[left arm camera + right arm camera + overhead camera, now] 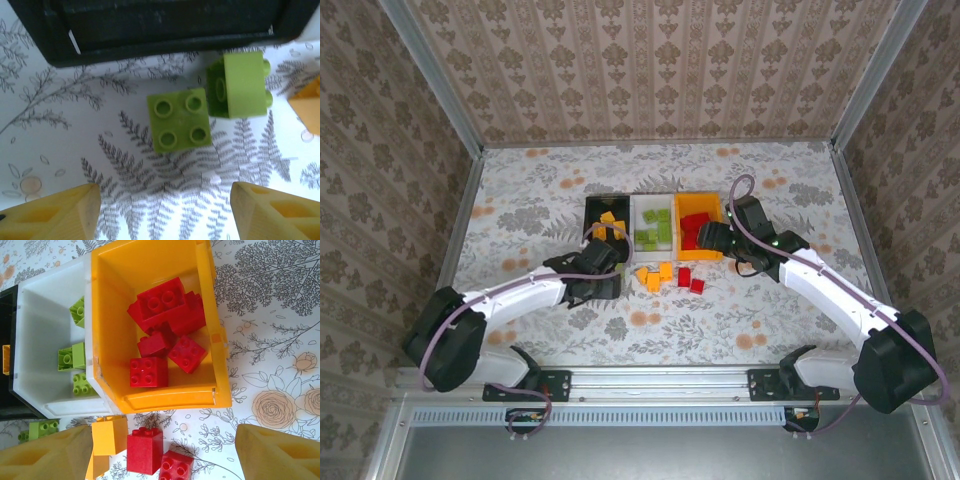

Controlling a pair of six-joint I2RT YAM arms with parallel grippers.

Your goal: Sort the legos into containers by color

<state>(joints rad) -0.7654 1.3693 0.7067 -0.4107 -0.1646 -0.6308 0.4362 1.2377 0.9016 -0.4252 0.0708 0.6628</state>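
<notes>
On the floral table (50,150), the part-open, empty left gripper (165,200) closing on the centre green lego (178,125) could knock the tipped lego (242,85) at upper right.

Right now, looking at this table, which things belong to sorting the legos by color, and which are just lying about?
Belong to the job: black bin, white bin, orange bin; loose green legos, loose red legos and loose orange-yellow legos near the bins; legos already binned.
Just there: floral table cover, wallpapered walls.
</notes>
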